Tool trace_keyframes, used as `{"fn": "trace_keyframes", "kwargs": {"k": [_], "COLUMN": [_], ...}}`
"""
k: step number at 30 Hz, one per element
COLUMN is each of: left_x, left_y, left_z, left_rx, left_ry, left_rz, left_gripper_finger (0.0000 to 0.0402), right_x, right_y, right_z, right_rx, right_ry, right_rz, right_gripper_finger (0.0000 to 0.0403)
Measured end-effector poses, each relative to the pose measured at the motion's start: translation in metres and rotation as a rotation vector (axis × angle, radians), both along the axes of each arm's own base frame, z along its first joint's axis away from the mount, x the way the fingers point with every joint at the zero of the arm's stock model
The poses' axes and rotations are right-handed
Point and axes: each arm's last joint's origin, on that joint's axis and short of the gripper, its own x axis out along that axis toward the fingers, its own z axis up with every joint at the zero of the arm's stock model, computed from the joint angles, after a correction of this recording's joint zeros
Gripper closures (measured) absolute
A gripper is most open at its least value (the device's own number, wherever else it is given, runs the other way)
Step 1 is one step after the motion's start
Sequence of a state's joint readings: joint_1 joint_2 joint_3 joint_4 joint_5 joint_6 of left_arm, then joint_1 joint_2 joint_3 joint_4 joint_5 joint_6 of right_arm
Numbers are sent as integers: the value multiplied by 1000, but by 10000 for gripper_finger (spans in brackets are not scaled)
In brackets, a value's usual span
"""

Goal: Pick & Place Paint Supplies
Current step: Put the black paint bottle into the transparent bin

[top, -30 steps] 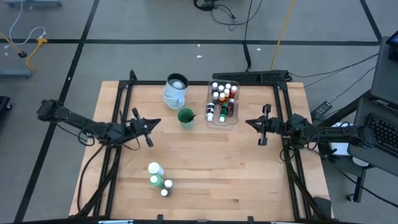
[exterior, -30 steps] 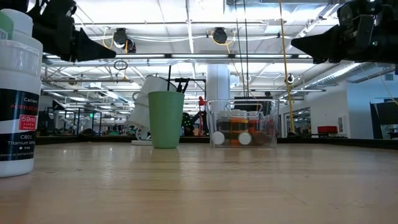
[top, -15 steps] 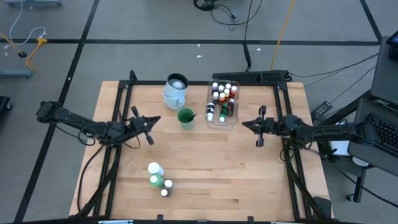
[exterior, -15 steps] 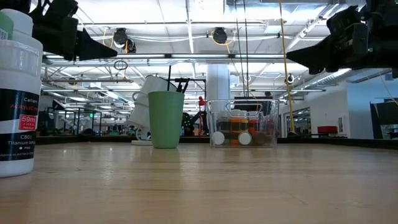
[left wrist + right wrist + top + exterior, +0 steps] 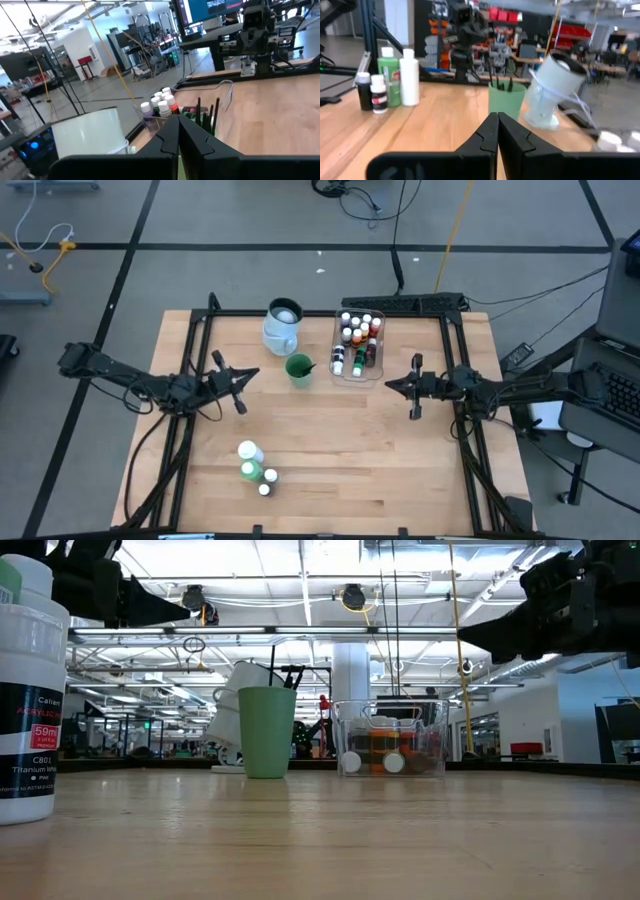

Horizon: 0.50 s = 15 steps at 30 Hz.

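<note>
The left gripper (image 5: 243,374) hangs above the left part of the table (image 5: 330,450). Its two fingers are pressed together, with no gap between them, and they hold nothing. In the left wrist view the closed fingertips (image 5: 177,131) point toward the green cup (image 5: 298,369) with the thin dark brushes (image 5: 206,116) standing in it.

The right gripper (image 5: 392,383) is above the right part of the table, to the right of the clear tub (image 5: 358,345) and a little nearer the front. Its fingers are also fully closed on each other and carry nothing. Neither gripper touches any object or the table surface.

Most of the tiny paint bottles (image 5: 357,332) stand inside the clear tub at the far side of the table, to the right of the green cup. The pale-blue jug (image 5: 283,326) stands just beside the cup, on its far left.

The two larger bottles are near the front edge of the table: the white bottle (image 5: 250,451) and the green bottle (image 5: 251,471) are side by side, close together. Two small bottles (image 5: 267,482) stand just beside them. This group is well apart from the tub and from both grippers. In the low view the white bottle (image 5: 30,690) stands upright at the left edge.
</note>
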<state>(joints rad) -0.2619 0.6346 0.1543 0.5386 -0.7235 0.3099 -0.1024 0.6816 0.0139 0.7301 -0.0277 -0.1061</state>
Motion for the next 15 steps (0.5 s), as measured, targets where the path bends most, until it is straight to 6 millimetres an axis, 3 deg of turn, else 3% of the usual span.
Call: {"fn": "trace_keyframes", "kwargs": {"k": [11, 15], "left_x": [0, 0], "left_y": [0, 0], "left_z": [1, 1], "left_rx": [-3, -3], "left_ry": [-6, -6], "left_rz": [0, 0], "left_gripper_finger": [396, 396], "right_x": [6, 9], "right_y": [11, 19], "right_z": [4, -2], "right_rx": [-47, 11], "right_ry": [-57, -7], "right_rz": [78, 136], "right_gripper_finger": [401, 402]}}
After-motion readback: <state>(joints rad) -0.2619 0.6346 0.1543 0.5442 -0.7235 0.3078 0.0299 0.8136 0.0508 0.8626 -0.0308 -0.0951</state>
